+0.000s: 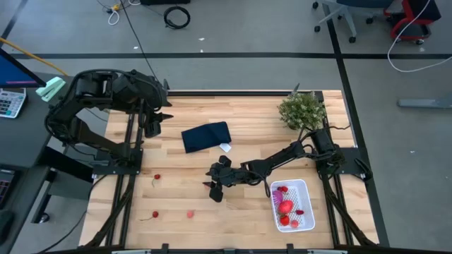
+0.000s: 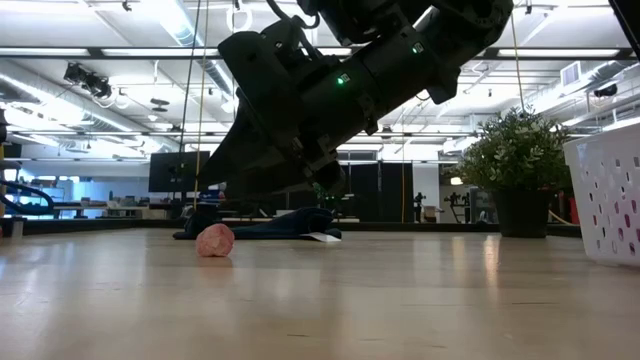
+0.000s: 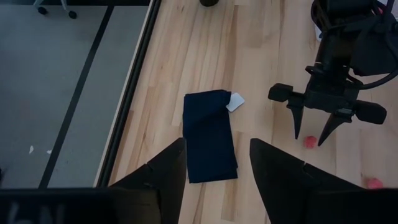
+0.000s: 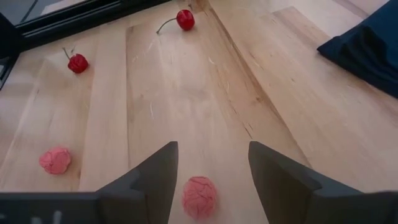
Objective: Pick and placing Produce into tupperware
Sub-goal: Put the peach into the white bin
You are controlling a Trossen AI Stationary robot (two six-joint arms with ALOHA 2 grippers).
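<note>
My right gripper (image 1: 210, 188) (image 4: 211, 147) hangs open, low over the middle of the table. A pink bumpy fruit bit (image 4: 199, 196) lies on the wood between its fingers, untouched. A second pink bit (image 4: 55, 160) (image 1: 189, 212) and two red cherries (image 4: 78, 63) (image 4: 185, 19) lie toward the table's left and near side. The white tupperware (image 1: 304, 189) sits near the right edge, with a bigger red piece (image 1: 285, 207) and small red bits inside. My left gripper (image 1: 152, 121) (image 3: 217, 163) waits open, high over the far left corner.
A folded navy cloth (image 1: 205, 137) (image 3: 210, 134) lies just beyond the right gripper. A green bushy plant (image 1: 302, 109) stands at the far right corner. In the low view a pink bit (image 2: 214, 240) rests on the wood below the arm. Bare wood spreads along the near edge.
</note>
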